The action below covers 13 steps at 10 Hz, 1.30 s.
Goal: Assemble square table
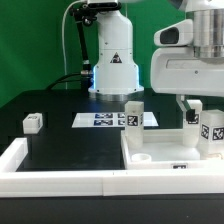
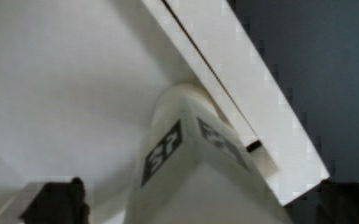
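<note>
**Gripper Being Held Spread Beside a Leg on the Slab**

Exterior view: The white slab (image 1: 160, 150) of the square table is being shown lying flat at the exterior view's right, inside the corner of the white rail (image 1: 60, 172). A round hole is being seen near its front corner. A tagged first leg (image 1: 133, 113) is being shown standing upright at the slab's back left corner. A tagged second leg (image 1: 211, 131) is being shown at the slab's right side. The gripper (image 1: 190, 106) is being held just above the slab, close beside the second leg. Whether its fingers touch that leg cannot be told from here. A third leg (image 1: 33, 123) is being shown well apart on the black table (image 1: 70, 145) at the exterior view's left. The marker board (image 1: 103, 120) is being shown flat in front of the robot base (image 1: 113, 60).

Wrist view: The gripper (image 2: 194, 205) is being held spread wide, with nothing being pinched. One dark fingertip (image 2: 55, 200) is being seen clear of the second leg (image 2: 190, 150), which is being shown between the fingers over the slab (image 2: 60, 90). The slab's edge is being seen running diagonally beside the leg, with the dark table beyond.
</note>
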Tool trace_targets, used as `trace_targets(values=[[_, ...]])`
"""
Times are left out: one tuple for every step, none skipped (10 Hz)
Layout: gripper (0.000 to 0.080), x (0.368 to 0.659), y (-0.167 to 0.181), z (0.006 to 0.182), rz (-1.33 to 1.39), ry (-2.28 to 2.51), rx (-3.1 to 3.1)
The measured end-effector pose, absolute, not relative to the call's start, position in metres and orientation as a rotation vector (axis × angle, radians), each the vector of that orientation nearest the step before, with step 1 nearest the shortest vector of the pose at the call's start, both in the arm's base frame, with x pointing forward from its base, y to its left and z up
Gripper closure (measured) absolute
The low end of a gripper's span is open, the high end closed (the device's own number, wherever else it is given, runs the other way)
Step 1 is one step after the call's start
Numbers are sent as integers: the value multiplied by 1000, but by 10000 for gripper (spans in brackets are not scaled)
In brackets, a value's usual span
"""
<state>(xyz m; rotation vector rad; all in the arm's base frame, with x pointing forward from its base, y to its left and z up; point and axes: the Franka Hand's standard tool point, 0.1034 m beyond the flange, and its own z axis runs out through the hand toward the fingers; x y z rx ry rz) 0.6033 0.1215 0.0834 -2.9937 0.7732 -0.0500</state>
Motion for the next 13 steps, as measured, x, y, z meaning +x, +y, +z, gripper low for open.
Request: trace_targets(values=[[150, 603, 122, 83, -53, 686, -3019], [150, 603, 122, 83, -59, 548, -3057], [150, 603, 122, 84, -61, 442, -3078], [150, 603, 122, 84, -61, 352, -3091], [150, 603, 122, 84, -65, 203, -3113], [150, 603, 122, 84, -66, 118, -3118], [150, 603, 122, 84, -67, 74, -3120], [150, 603, 121, 84, -68, 13, -3122], [269, 603, 121, 84, -67, 32, -3122], [269, 603, 121, 84, -67, 32, -3122], [453, 603, 121, 84, -67, 32, -3122], [509, 603, 121, 84, -68, 32, -3122], [509, 603, 121, 84, -68, 38, -3121]])
